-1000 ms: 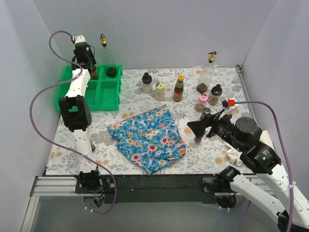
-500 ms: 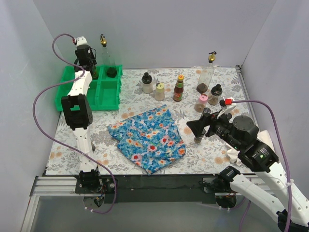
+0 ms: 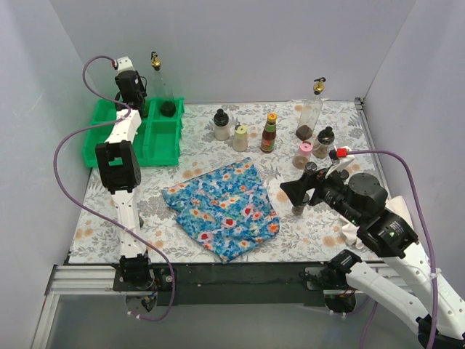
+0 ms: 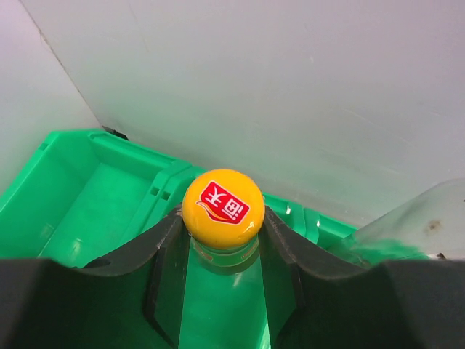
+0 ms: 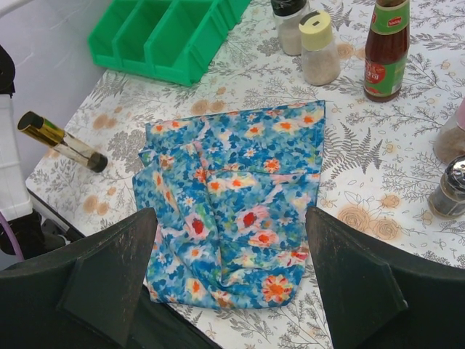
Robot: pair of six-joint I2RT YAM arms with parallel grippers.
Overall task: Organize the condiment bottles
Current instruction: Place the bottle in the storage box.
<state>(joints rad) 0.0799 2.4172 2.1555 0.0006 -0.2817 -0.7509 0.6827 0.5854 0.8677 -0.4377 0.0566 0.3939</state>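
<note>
My left gripper (image 3: pixel 138 104) is at the back of the green tray (image 3: pixel 163 142), shut on the yellow cap of a sauce bottle (image 4: pixel 222 207) that stands in a back compartment. A tall clear gold-topped bottle (image 3: pixel 158 81) stands beside it. On the table stand a white black-capped bottle (image 3: pixel 221 125), a cream shaker (image 3: pixel 240 137), a red-labelled sauce (image 3: pixel 269 132), another tall clear bottle (image 3: pixel 310 113), a dark jar (image 3: pixel 325 142), a pink-lidded jar (image 3: pixel 304 154) and two shakers (image 3: pixel 298 207). My right gripper (image 3: pixel 289 193) is open and empty, near the cloth's right edge.
The blue floral cloth (image 3: pixel 225 207) lies crumpled at the front middle, also in the right wrist view (image 5: pixel 240 211). A small gold-and-dark bottle (image 5: pixel 62 142) stands upright near the front left edge. Walls close the back and both sides.
My left wrist has shifted slightly right and down at the tray, and its cable has swung. My right gripper has edged a little left. The bottles on the table have not moved.
</note>
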